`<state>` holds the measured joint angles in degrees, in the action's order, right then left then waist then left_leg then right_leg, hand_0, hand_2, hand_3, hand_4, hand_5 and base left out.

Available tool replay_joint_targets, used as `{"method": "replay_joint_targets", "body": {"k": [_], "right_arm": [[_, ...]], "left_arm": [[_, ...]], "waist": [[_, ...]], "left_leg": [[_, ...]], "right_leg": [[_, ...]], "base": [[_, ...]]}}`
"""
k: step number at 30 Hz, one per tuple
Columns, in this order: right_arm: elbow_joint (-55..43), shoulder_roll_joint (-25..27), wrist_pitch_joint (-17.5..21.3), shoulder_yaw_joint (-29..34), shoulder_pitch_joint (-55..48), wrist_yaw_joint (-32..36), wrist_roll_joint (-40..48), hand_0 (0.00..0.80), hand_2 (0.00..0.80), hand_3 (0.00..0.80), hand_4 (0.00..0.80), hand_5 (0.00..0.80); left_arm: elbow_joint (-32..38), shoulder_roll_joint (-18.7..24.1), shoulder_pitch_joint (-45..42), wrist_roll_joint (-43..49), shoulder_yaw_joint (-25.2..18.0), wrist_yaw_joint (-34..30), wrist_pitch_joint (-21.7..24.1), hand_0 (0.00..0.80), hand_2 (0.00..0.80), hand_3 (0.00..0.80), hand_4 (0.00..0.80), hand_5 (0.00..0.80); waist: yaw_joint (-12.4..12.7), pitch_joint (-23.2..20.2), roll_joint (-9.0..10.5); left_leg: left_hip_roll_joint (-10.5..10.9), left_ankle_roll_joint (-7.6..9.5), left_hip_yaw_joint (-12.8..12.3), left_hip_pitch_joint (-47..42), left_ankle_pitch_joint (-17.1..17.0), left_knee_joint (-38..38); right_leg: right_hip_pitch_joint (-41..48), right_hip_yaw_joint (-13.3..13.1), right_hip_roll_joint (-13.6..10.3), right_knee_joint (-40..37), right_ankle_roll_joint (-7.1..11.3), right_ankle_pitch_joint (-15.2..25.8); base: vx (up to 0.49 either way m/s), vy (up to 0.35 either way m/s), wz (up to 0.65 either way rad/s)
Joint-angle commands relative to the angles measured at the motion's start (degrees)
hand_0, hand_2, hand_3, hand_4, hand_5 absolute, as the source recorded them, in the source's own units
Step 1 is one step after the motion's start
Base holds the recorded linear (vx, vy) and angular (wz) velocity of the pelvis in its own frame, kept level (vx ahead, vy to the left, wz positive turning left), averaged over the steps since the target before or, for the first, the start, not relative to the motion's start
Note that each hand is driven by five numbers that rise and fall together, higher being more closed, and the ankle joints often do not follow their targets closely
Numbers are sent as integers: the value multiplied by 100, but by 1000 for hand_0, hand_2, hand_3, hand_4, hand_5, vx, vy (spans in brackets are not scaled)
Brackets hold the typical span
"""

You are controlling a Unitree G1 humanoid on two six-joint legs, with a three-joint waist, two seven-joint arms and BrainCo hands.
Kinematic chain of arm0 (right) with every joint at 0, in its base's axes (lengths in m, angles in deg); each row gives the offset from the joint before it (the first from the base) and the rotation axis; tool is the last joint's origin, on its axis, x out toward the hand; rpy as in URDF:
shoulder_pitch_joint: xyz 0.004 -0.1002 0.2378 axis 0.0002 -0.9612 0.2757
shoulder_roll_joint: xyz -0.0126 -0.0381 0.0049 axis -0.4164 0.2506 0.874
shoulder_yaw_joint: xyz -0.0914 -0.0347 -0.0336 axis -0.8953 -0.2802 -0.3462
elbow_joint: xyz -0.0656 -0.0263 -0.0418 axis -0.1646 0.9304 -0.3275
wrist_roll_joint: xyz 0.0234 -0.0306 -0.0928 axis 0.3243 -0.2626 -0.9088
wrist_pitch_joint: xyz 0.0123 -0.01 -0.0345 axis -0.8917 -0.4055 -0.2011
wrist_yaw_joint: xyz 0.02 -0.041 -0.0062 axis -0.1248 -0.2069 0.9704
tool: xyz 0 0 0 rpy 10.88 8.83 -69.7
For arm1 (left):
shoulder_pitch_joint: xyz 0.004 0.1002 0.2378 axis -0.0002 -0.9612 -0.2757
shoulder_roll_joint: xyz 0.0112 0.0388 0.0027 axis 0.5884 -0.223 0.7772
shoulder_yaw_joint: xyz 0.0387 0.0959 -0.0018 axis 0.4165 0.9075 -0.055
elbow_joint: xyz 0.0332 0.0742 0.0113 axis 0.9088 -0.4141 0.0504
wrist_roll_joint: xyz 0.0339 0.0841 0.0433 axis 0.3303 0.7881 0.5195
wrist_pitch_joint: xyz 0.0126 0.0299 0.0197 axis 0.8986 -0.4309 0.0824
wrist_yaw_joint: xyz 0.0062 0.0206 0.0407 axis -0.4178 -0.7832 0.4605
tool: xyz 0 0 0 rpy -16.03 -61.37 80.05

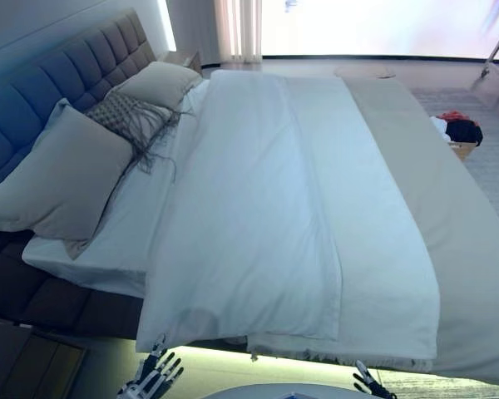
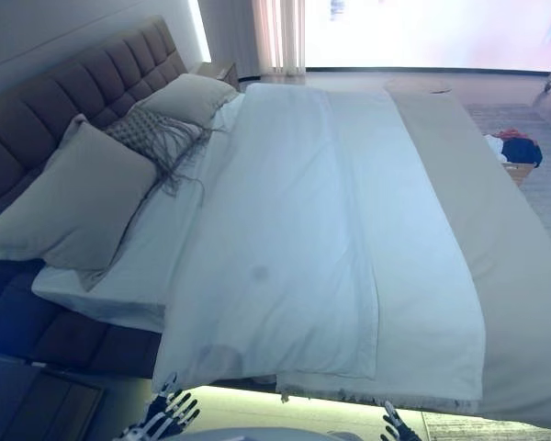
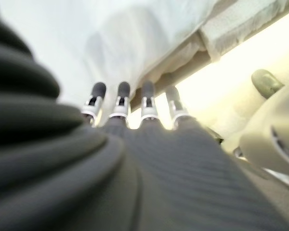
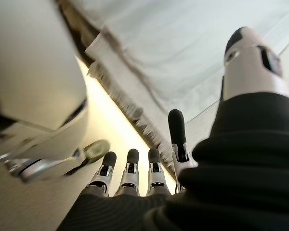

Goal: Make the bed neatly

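We look down on a wide bed (image 1: 91, 312) that fills most of the frame, its grey tufted headboard (image 1: 58, 87) running up the left edge. A white duvet (image 1: 258, 216) lies spread over the middle of the mattress, with a beige throw blanket (image 1: 449, 224) across the right side. The duvet's near edge hangs over the side of the bed at the bottom of the frame, and it looks uneven: the left part hangs higher than the fringed hem to its right. Two pale grey pillows (image 1: 62, 179) and a fringed grey cushion (image 1: 133, 120) sit at the upper left.

At the bottom edge, lower left, our left hand (image 1: 154, 376) shows with its fingers (image 3: 149, 98) straight and spread, holding nothing, just below the hanging duvet. Our right hand (image 2: 392, 427) peeks in at the lower middle-right; its own wrist view shows its fingers (image 4: 130, 168) straight and empty too, near the fringed hem.

To do this step well, we judge both hands should rise to that near edge, pinch the cloth at two well-separated spots, and pull evenly so the hem hangs level. Tugging one side alone would skew the duvet.

A basket of clothes (image 1: 459, 137) sits on the floor at right.
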<state>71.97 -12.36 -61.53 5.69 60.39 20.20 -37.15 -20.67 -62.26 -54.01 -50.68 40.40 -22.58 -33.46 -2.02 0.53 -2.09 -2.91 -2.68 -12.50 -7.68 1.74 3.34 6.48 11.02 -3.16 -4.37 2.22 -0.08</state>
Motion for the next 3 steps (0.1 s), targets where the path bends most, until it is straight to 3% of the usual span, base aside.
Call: {"method": "replay_joint_targets", "body": {"k": [1, 3], "right_arm": [[393, -335, 274, 7, 330, 97, -50, 0, 0, 0, 0, 0], [324, -418, 326, -96, 359, 125, -107, 0, 0, 0, 0, 0]], "left_arm": [[-420, -409, 255, 235, -76, 88, 267, 0, 0, 0, 0, 0], [-436, -465, 260, 464, -29, 96, 303, 0, 0, 0, 0, 0]], "waist": [[113, 30, 195], [131, 32, 228]], "left_leg": [[285, 150, 150, 163, -100, 119], [282, 151, 173, 137, -91, 128]], "right_leg": [[-70, 286, -226, 48, 227, 229], [-38, 301, -216, 54, 219, 223]], "base": [[36, -53, 3], [11, -22, 2]]}}
